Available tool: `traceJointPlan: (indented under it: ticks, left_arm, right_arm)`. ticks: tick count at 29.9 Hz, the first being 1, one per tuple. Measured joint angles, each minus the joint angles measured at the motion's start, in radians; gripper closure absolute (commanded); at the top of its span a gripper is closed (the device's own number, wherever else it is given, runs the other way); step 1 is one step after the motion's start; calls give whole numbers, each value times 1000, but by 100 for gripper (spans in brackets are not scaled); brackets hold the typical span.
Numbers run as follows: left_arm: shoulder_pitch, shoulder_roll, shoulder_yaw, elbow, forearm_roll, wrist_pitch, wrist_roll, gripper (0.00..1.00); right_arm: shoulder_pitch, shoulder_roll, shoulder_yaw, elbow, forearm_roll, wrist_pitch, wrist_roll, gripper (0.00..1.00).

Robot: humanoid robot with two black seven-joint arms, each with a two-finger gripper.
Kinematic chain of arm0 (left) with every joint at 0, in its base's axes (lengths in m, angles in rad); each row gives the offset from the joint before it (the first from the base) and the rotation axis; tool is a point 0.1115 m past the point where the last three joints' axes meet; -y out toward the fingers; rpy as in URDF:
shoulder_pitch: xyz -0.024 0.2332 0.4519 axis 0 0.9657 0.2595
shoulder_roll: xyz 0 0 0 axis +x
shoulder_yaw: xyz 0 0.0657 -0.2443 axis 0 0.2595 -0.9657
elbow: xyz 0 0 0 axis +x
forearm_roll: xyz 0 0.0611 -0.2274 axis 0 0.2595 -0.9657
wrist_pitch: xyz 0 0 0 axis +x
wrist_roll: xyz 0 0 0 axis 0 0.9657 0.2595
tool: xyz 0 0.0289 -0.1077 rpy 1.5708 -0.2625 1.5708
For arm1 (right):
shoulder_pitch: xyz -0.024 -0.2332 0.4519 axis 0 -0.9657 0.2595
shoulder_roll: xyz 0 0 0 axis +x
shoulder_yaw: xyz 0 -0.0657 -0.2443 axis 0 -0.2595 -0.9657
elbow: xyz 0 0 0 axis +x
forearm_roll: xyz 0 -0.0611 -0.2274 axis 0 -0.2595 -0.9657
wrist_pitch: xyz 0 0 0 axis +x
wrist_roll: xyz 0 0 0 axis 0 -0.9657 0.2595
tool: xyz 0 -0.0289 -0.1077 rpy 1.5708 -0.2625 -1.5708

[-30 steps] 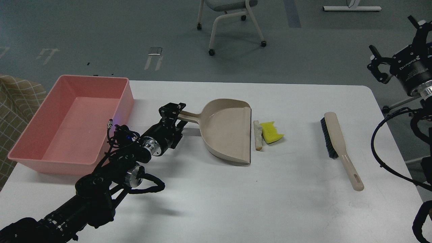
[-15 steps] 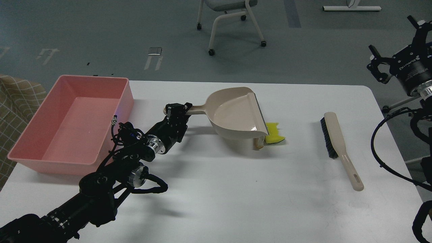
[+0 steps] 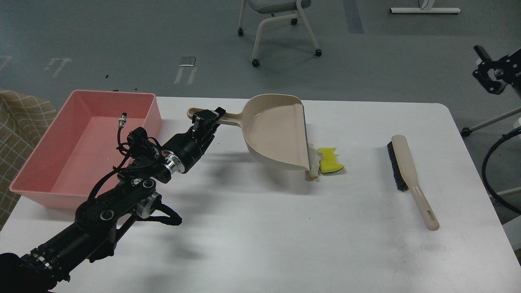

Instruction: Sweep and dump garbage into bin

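My left gripper (image 3: 206,119) is shut on the handle of the beige dustpan (image 3: 276,132) and holds it lifted above the table, its open edge facing right. The yellow sponge chunk (image 3: 330,161) lies on the white table (image 3: 285,228) just right of the pan's lip. The bread slice (image 3: 313,165) lies beside it, partly hidden behind the lip. The pink bin (image 3: 85,146) stands empty at the table's left. My right gripper (image 3: 488,75) is raised off the table's right edge; its fingers cannot be told apart.
A beige brush (image 3: 409,177) with dark bristles lies on the table's right side, handle toward me. A rolling chair (image 3: 281,24) stands on the floor behind the table. A checked cloth (image 3: 20,118) shows left of the bin.
My left gripper has lifted the dustpan off the table and carried it up and back, leveling its tilt. My right arm has moved right, toward the frame edge.
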Motion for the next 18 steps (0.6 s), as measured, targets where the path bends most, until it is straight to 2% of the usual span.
traceJointPlan:
  ticks: [6, 11, 14, 18]
  left_arm:
    - [5, 22, 36, -3, 4, -2, 0, 100]
    - [14, 10, 62, -3, 5, -2, 0, 100]
    - [18, 3, 64, -4, 6, -1, 0, 100]
    - [22, 2, 64, -4, 10, 0, 0, 100]
  right_arm:
    - [-131, -126, -24, 174, -318, 0, 8, 0]
    - [-258, -256, -39, 340, -570, 0, 56, 0]
    - [-294, -340, -118, 415, -670, 0, 97, 5]
    - [-298, -388, -235, 460, -755, 0, 108, 8]
